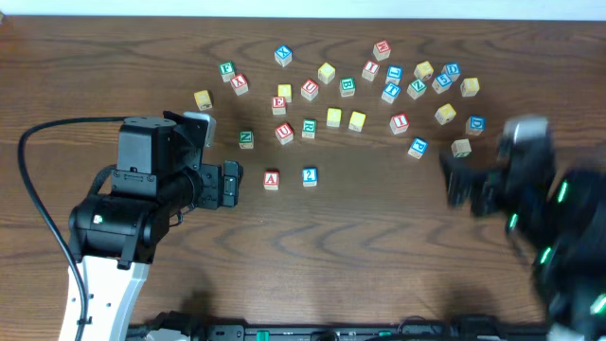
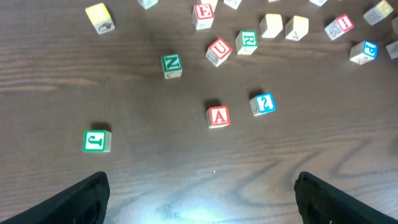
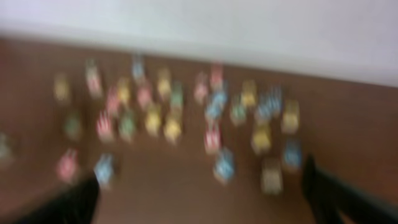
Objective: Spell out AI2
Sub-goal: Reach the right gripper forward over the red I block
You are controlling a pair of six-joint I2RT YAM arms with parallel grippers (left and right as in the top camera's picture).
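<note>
The red "A" cube (image 1: pixel 272 179) and the blue "2" cube (image 1: pixel 310 176) sit side by side with a small gap near the table's middle. The left wrist view shows the same "A" (image 2: pixel 218 116) and "2" (image 2: pixel 264 103). The red "I" cube (image 1: pixel 399 122) stands farther right among other cubes, and its face shows at the left wrist view's top right (image 2: pixel 344 23). My left gripper (image 1: pixel 230 183) is open just left of the "A", nothing between its fingers (image 2: pixel 81 199). My right gripper (image 1: pixel 454 180) is open, motion-blurred, right of the cubes, empty (image 3: pixel 202 193).
Several other letter cubes lie scattered across the back of the table, among them a green "N" (image 1: pixel 246 138), a red "U" (image 2: pixel 218 50) and a blue "P" (image 1: pixel 418 147). A green "J" cube (image 2: pixel 96 141) lies near my left fingers. A black cable (image 1: pixel 38 189) loops at the left.
</note>
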